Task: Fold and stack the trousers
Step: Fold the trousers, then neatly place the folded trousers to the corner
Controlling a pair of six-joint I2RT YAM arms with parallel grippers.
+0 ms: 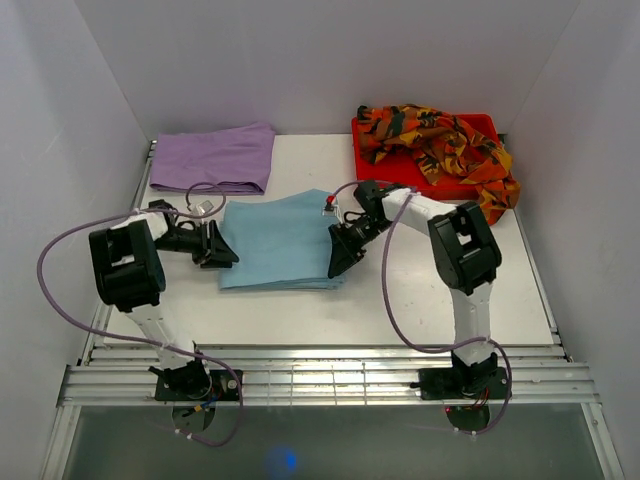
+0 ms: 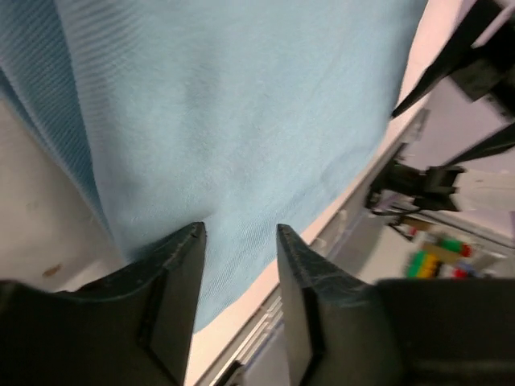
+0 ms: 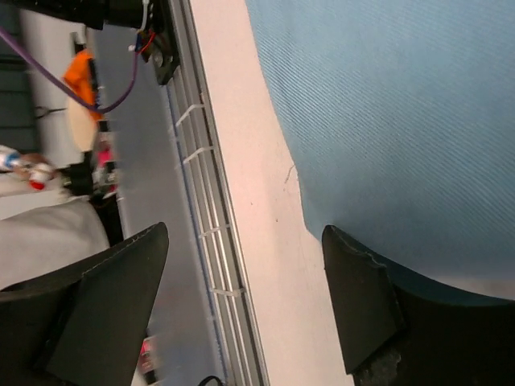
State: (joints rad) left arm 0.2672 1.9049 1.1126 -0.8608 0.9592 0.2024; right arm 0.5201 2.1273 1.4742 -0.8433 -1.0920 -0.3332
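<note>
Bases of both arms sit bolted at 6 o'clock in the top view, on a slatted rail (image 1: 320,375) at the near edge of the tabletop (image 1: 420,300). The left arm (image 1: 125,265) comes in from 8 o'clock and the right arm (image 1: 462,245) from 4 o'clock. Both point at the blue pair (image 1: 285,245), which lies folded flat at the centre. The left jaws are at its 9 o'clock edge and the right jaws at its 3 o'clock edge, near the lower corner. The lilac pair (image 1: 213,158) lies folded at 11 o'clock, close to the blue pair's far left corner; I cannot tell whether they touch. The patterned pair (image 1: 440,140) is a crumpled heap in a red tray (image 1: 430,186) at 1 o'clock, spilling over the tray's right rim.

In the left wrist view, two dark fingers (image 2: 181,273) rise from 6 o'clock. These jaws are moderately parted, blue cloth shows through the gap, and nothing is clamped. The blue pair (image 2: 241,104) fills the picture from 9 to 1 o'clock, its layered folded edges at 9 o'clock. Bare tabletop (image 2: 32,217) shows at 8 o'clock.

In the right wrist view, the fingers (image 3: 121,281) stand at 7 and 5 o'clock. These jaws are wide apart and hold nothing; between them lie only tabletop (image 3: 233,96) and rail (image 3: 201,201). The 5 o'clock finger overlaps the edge of the blue pair (image 3: 386,121); I cannot tell whether it touches. The cloth fills 12 to 4 o'clock.
</note>
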